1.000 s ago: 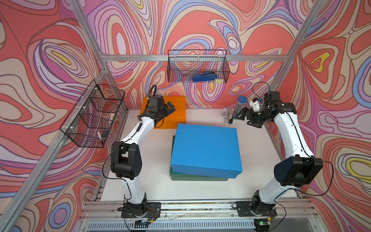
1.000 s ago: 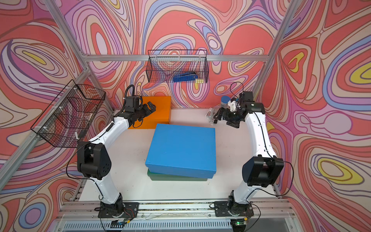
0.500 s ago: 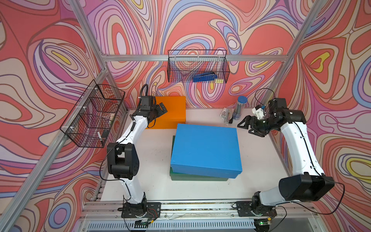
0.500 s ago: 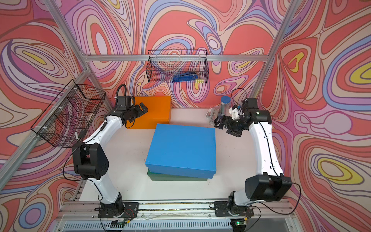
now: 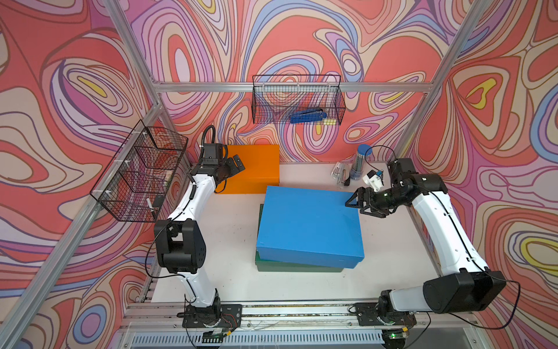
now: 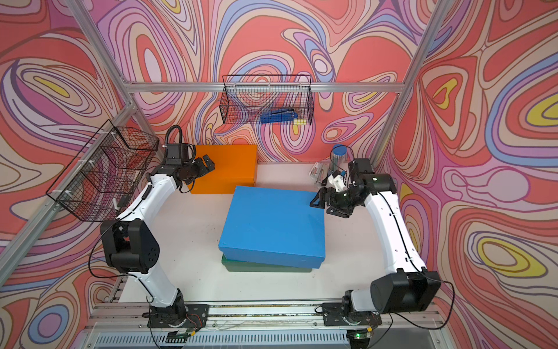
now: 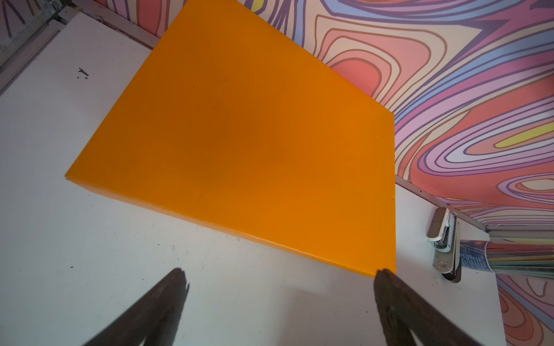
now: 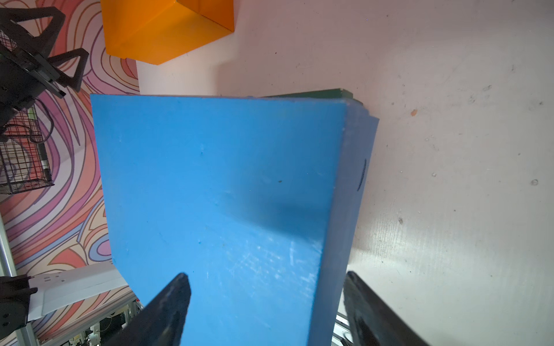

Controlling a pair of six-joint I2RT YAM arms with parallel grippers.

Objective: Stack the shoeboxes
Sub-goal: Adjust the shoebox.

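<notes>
left gripper [image 7: 280, 272], jaws wide apart, should square onto the edge of the matte orange cardboard shoebox [image 7: 245, 143] before closing; right gripper [image 8: 266, 275] jaws apart too.

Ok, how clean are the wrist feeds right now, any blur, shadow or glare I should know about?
Left wrist view: the left gripper's fingers are dark and blurred, the orange box is sharp. Right wrist view: right gripper's fingers blurred too, a soft shadow lies on the blue box, and the table glares bright beside it.
</notes>
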